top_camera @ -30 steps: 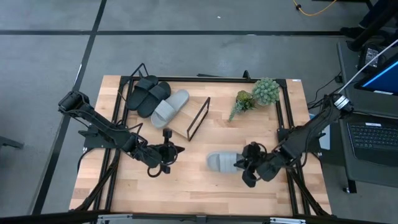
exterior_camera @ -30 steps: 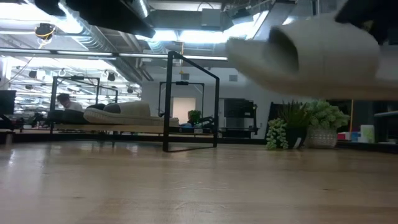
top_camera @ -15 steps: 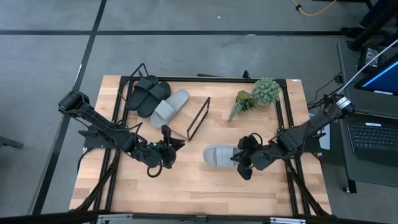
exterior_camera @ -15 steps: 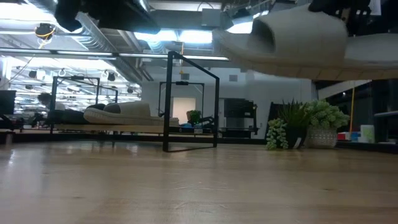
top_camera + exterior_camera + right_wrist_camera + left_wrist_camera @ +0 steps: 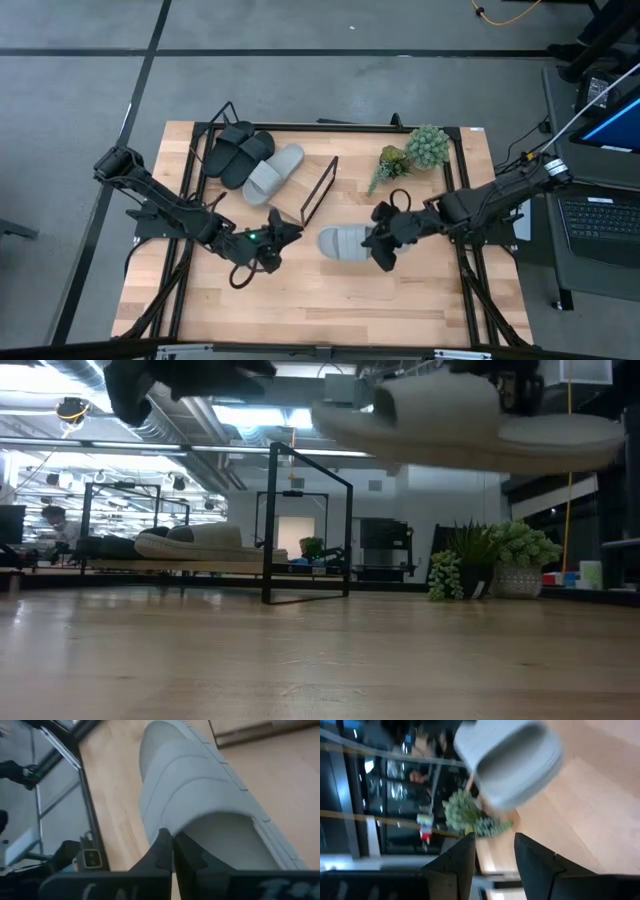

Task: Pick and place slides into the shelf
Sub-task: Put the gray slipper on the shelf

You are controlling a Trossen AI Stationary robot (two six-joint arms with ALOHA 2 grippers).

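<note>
My right gripper [image 5: 378, 243] is shut on a light grey slide [image 5: 345, 242], which hangs in the air over the middle of the table [image 5: 300, 300]; the low view shows this slide [image 5: 460, 420] high above the tabletop. My left gripper [image 5: 289, 231] stands open just left of it, its fingers [image 5: 535, 862] pointing at the slide's toe [image 5: 510, 760] without touching. The shelf [image 5: 292, 200] lies at the far left, with two black slides [image 5: 238, 152] and one grey slide [image 5: 272, 172] resting sole-down on its board. My right gripper pinches the grey slide at the rear edge of its wide strap [image 5: 182, 827], on one side, between its two shut fingers [image 5: 162, 851]. The fingers come from the table's right, slanting down, roughly along the slide. The slide is lifted clear, about level, toe toward the table's left.
The shelf's black wire end loop [image 5: 320, 190] stands upright between the shelf board and the held slide. Two small potted plants [image 5: 412, 152] stand at the far right. A black frame [image 5: 455, 180] runs along the table's edges. Bare tabletop lies toward the near edge.
My right gripper has carried the grey slide up and toward the table's left and far side, nearer the shelf's end loop; the slide stays about level. My left gripper has rolled about its own axis and opened, staying in about the same place.
</note>
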